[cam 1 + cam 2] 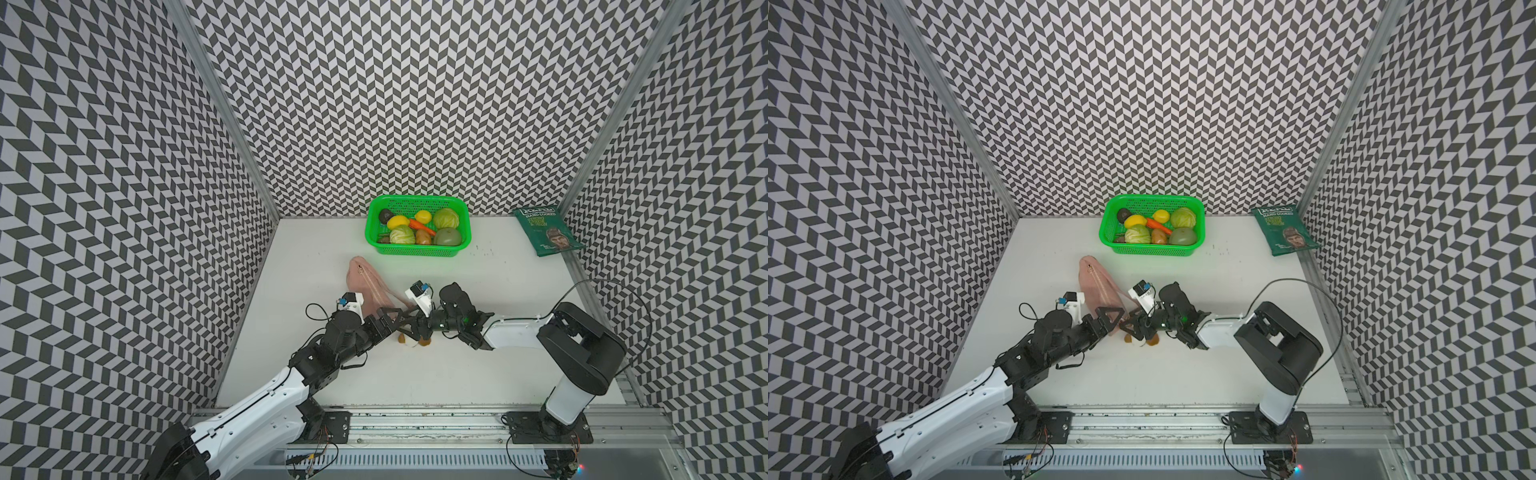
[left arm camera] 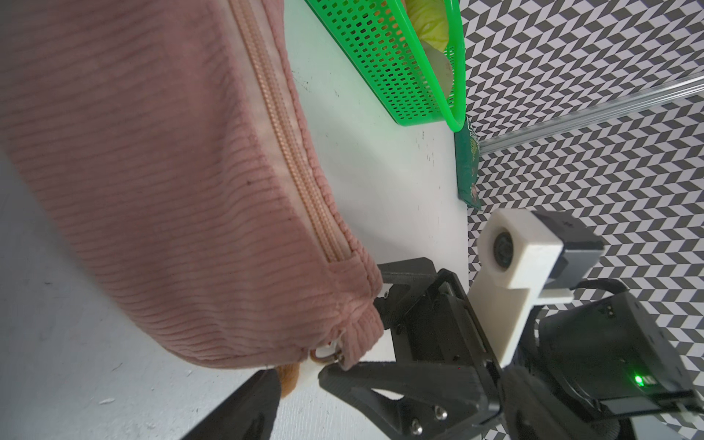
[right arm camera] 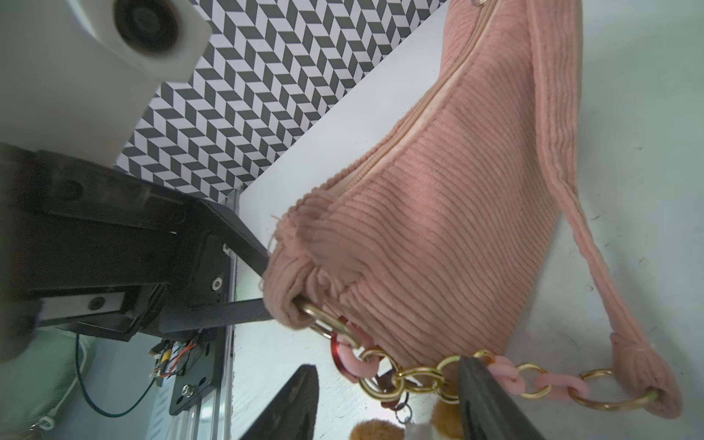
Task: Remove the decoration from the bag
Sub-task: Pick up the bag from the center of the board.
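bag: pink corduroy pouch lying on the white table. The zipper runs along its upper edge and the fabric strap lies alongside it.
chain: gold rings and pink links, running from the ring at the bag's near end to the strap's end.
decoration: white-and-brown plush on the table, just off the bag's near end and right beside the chain. Its clasp sits in among the gold links, so it is not off the bag. It is partly hidden under both grippers in both top views.
left gripper: at the bag's near end. Fingers stand wide, one on each side of the corner, not pinching the bag.
right gripper: faces the left gripper across the bag's near end. Fingers are spread, with the chain and plush in the gap. One finger crosses in front of the chain, and nothing is pinched.
basket: green, just beyond the bag's far end and not touching it. It holds the toy vegetables.
crisp packet: dark green, well apart from the bag, past the basket on the right arm's side.
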Robot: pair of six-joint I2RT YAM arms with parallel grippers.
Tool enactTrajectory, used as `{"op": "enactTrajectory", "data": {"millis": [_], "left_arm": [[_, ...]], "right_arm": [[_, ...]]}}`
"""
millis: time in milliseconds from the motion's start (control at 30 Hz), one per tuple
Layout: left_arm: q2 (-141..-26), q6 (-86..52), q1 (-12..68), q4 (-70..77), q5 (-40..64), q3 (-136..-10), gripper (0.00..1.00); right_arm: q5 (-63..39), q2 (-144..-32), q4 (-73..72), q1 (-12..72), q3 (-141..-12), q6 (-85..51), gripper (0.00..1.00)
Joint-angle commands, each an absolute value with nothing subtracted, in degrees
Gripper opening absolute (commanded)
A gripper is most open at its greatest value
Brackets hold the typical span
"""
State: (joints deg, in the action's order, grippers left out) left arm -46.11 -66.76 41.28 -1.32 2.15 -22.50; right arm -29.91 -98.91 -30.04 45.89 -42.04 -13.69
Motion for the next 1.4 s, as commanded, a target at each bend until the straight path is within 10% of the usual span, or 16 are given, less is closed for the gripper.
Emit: {"op": "enactTrajectory", "data": {"millis": [0,400,867,1367], "left_arm": [[-46.19,-67.51,41.75,-0.37,1.16,-23.03,0.93],[-46.32,-68.15,41.75,0.15,1.12,-22.53,0.93],[-46.41,-68.16,41.75,0.87,1.26,-22.23,0.94],[-44.79,-66.32,41.75,-0.65,2.86,-23.20,0.90]], "right_arm": [[-25.64,-98.33,-32.69,46.90,-43.25,-11.92,0.60],[-25.59,-101.34,-34.89,47.63,-44.85,-13.29,0.49],[-26.53,-100.06,-32.96,48.43,-43.53,-12.49,0.06],[-38.04,-94.57,-14.61,45.83,-49.46,-7.70,0.00]]}}
